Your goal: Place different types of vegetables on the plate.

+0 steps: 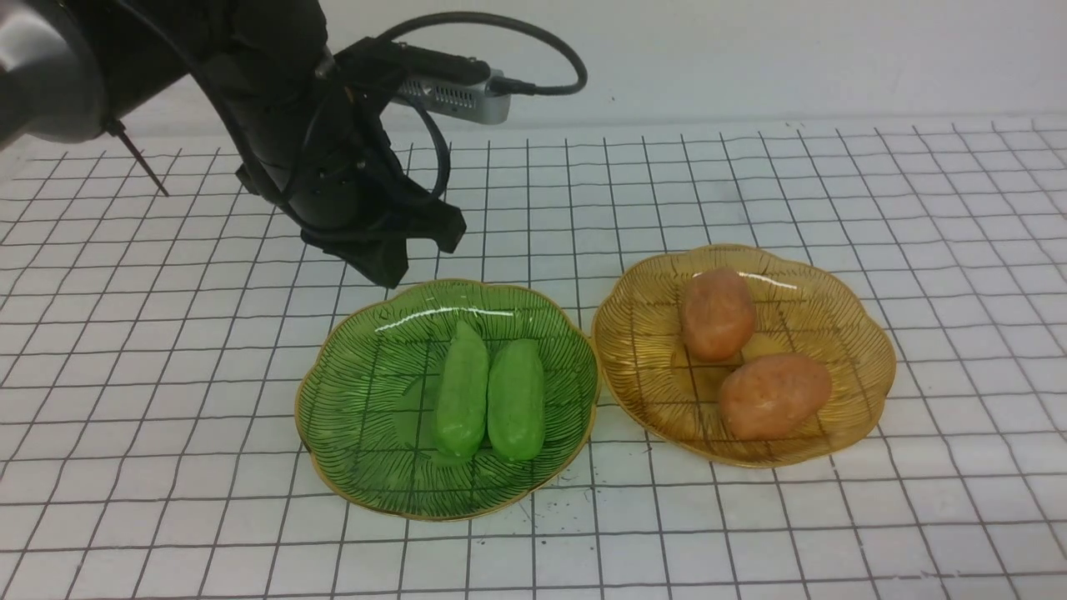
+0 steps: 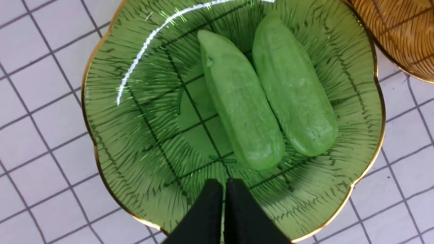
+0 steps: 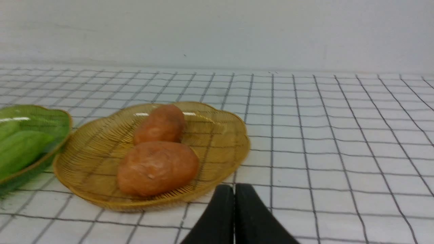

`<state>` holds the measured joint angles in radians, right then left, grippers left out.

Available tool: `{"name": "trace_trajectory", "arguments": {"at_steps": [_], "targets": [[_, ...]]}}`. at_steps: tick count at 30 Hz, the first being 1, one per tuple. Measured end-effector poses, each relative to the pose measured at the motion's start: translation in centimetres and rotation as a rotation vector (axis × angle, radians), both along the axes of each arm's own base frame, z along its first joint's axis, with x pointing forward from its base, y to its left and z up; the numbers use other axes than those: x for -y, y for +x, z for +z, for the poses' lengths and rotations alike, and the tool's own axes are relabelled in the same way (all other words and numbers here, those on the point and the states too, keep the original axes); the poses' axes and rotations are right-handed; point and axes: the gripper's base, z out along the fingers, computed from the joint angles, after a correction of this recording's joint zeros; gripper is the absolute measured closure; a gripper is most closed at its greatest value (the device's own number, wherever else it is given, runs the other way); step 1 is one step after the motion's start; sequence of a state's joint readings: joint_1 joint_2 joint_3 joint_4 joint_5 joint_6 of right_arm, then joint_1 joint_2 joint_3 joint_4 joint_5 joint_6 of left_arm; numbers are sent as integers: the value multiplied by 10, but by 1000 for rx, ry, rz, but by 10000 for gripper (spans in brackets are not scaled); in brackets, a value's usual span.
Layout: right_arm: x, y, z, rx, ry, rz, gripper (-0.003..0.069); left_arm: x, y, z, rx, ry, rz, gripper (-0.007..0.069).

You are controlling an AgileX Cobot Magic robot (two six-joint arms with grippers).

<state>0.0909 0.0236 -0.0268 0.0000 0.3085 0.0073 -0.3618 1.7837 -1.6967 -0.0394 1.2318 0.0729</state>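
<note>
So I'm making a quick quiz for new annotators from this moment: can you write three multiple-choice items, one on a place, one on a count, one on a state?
1. Where do the two light-green cucumber-shaped toys lie?
A. on the grid cloth
B. in the green ribbed glass plate
C. in the amber plate

2. How many orange-brown oval potato-shaped toys are in the amber ribbed glass plate?
A. one
B. two
C. three

3. How is the left gripper?
A. shut, holding nothing
B. open wide
C. shut on a cucumber

Key: 1 B, both lie side by side in the green plate; 2 B, two sit in the amber plate; 3 A, its wrist view shows black fingers together with nothing between.
</note>
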Motion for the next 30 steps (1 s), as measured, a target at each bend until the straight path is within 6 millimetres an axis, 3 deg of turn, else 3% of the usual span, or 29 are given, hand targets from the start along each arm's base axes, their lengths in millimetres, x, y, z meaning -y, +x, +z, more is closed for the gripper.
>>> {"name": "trace_trajectory", "arguments": {"at_steps": [2,4,8,10,12,17,24,29,30], "targets": [[4,-1,-19,-60,-26,-60,664,-1,-3,5,12,-3,-1,632],[5,-1,-21,-77,-28,-79,664,-2,-6,11,26,-6,-1,632],[6,-2,-21,-85,-29,-99,664,-13,-27,47,128,-17,1,632],[6,-2,-21,-85,-29,-99,664,-15,-33,55,152,-22,2,632],[6,-2,-21,-85,-29,-99,664,-23,-52,79,219,-41,4,632],[5,-2,-21,-84,-30,-85,664,-38,-91,109,298,-71,5,632],[5,-2,-21,-84,-30,-85,664,-57,-136,113,337,-54,11,632],[5,-2,-21,-84,-30,-85,664,-86,-196,106,395,-22,44,632],[5,-2,-21,-84,-30,-85,664,-87,-198,105,396,-26,50,632]]}}
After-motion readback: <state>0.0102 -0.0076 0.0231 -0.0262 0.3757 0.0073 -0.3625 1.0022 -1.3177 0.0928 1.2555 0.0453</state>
